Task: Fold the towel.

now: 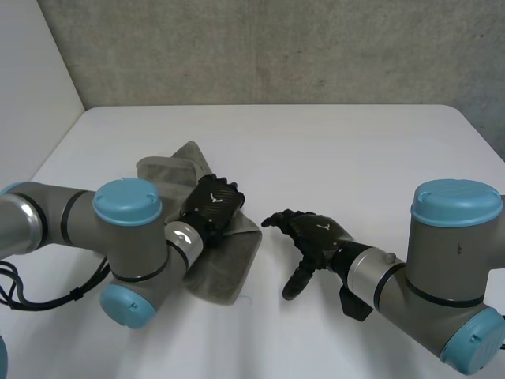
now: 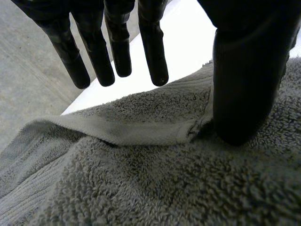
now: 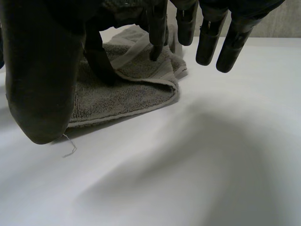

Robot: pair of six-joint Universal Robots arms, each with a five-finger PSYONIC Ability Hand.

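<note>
A grey towel (image 1: 237,254) lies folded in a loose bundle on the white table (image 1: 339,150), left of centre. My left hand (image 1: 215,201) rests on top of it near its middle. In the left wrist view the thumb (image 2: 244,80) presses down on the towel (image 2: 160,188) beside a hemmed edge, while the fingers (image 2: 157,56) stay straight and spread above the cloth. My right hand (image 1: 319,235) hovers open over bare table just right of the towel and holds nothing. In the right wrist view its thumb (image 3: 37,75) is near the towel's (image 3: 124,94) folded edge.
A concrete wall (image 1: 276,47) stands behind the table's far edge. A loose thread (image 3: 69,147) lies on the table by the towel's near corner. Bare white tabletop stretches to the right and the back.
</note>
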